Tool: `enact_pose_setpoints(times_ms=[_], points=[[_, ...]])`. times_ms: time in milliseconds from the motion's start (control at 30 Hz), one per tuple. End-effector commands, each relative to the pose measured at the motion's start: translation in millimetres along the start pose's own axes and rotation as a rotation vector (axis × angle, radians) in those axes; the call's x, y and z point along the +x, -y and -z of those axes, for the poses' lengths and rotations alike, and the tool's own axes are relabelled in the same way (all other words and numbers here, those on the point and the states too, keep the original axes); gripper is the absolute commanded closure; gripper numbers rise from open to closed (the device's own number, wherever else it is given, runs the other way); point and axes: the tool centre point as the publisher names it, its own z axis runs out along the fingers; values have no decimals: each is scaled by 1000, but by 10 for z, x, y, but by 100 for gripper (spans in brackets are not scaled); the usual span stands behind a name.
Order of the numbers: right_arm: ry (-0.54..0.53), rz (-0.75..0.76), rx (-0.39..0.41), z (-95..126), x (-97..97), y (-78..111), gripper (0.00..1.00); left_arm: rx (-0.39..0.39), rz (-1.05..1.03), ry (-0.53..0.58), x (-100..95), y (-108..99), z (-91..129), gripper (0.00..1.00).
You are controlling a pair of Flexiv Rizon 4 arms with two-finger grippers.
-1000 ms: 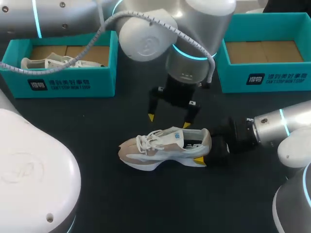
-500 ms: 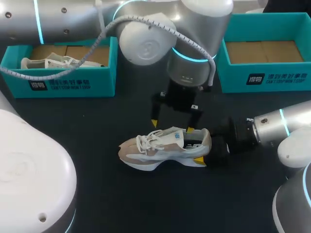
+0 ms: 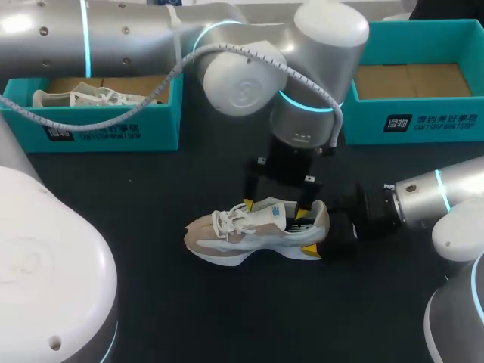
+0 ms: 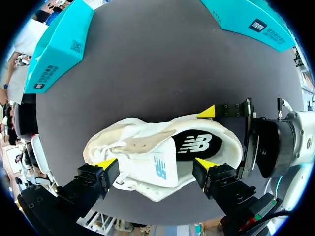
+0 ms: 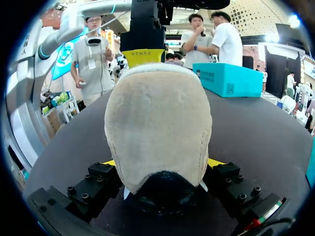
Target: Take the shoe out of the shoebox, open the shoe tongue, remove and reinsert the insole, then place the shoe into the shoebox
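Observation:
A beige and white shoe [image 3: 242, 231] stands on the black table, toe to the left. My right gripper [image 3: 318, 233] is shut on its heel from the right; in the right wrist view the heel [image 5: 157, 128] fills the gap between the yellow tips [image 5: 215, 162]. My left gripper [image 3: 275, 209] hangs open just above the shoe, one tip by the laces, the other over the collar. In the left wrist view its gripper [image 4: 155, 163] brackets the white tongue [image 4: 160, 169], and the black insole [image 4: 197, 144] shows inside the shoe [image 4: 138, 145].
A teal shoebox [image 3: 113, 125] at the back left holds another white shoe [image 3: 76, 97]. A second teal shoebox [image 3: 412, 121] at the back right shows only its cardboard floor. Bare black tabletop [image 3: 227, 310] lies in front of the shoe.
My left gripper has come down toward the shoe and shifted slightly right, still open. The shoe and my right gripper have not moved.

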Motion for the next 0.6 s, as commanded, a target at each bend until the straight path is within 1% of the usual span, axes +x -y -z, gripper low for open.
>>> enact_pose_setpoints(times_ms=[33,400,533,600], points=[[0,-2,3,-101,-8,75,100,-1,12,15,70,21,-52,0],[0,-2,3,-101,-8,75,100,1,43,77,10,3,-256,0],[0,-2,3,-101,-8,75,100,15,51,107,-58,-16,-271,0],[0,-2,3,-101,-8,75,100,22,63,127,-132,-13,-267,0]])
